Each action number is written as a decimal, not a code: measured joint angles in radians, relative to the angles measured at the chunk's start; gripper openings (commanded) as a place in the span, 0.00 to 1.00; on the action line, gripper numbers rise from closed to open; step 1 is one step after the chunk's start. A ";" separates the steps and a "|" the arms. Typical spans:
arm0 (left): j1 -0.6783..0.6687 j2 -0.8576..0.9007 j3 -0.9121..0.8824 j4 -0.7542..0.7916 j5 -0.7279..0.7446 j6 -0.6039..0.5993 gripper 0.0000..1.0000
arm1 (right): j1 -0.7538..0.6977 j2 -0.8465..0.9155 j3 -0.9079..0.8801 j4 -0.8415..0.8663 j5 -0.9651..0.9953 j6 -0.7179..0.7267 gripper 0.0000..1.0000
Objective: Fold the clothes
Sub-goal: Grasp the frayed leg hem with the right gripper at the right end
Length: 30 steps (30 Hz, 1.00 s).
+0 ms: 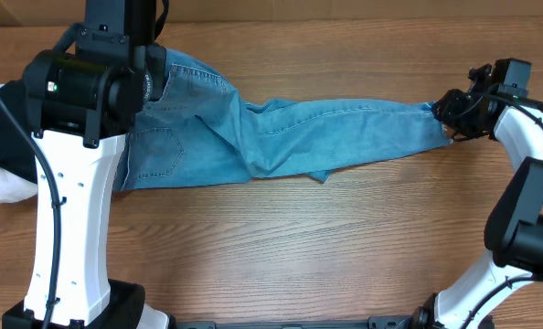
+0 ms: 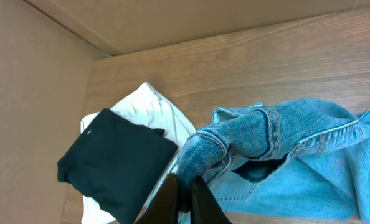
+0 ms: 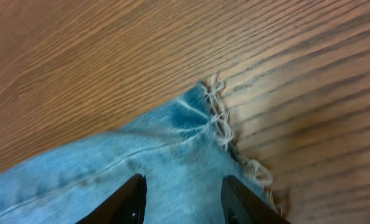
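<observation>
- Jaws of left gripper (image 2: pixel 184 185) are pressed together on a bunched fold of the jeans (image 2: pixel 260 134) at the waistband; that fold is raised off the table (image 2: pixel 247 62)
- Jaws of right gripper (image 3: pixel 184 185) stand apart, one finger on each side of a leg end; denim lies flat between them; frayed hem (image 3: pixel 225 127) sits just beyond the fingertips, white threads on the wood
- Jeans stretch across the far half of the table; seat is partly hidden by the left arm; legs run together toward the right gripper; stitched back pocket (image 1: pixel 157 151) faces up
- Black folded garment (image 2: pixel 113 162) rests on white folded garment (image 2: pixel 154 109), just beside the waistband
- Green mark (image 1: pixel 54 87) shows on the left arm's housing; too small to read
</observation>
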State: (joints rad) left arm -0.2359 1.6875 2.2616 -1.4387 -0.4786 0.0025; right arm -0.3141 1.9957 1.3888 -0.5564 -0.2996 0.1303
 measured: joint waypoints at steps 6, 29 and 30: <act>0.000 0.000 0.000 -0.002 0.000 0.000 0.06 | 0.000 0.041 0.000 0.026 0.029 0.000 0.43; 0.000 0.000 0.000 -0.002 0.000 0.000 0.06 | 0.000 0.084 0.000 0.096 0.034 0.000 0.09; 0.000 0.000 0.000 -0.002 0.000 0.000 0.06 | 0.000 0.084 0.000 0.096 0.034 -0.002 0.05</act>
State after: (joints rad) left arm -0.2359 1.6875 2.2616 -1.4410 -0.4786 0.0021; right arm -0.3141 2.0792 1.3888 -0.4606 -0.2657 0.1280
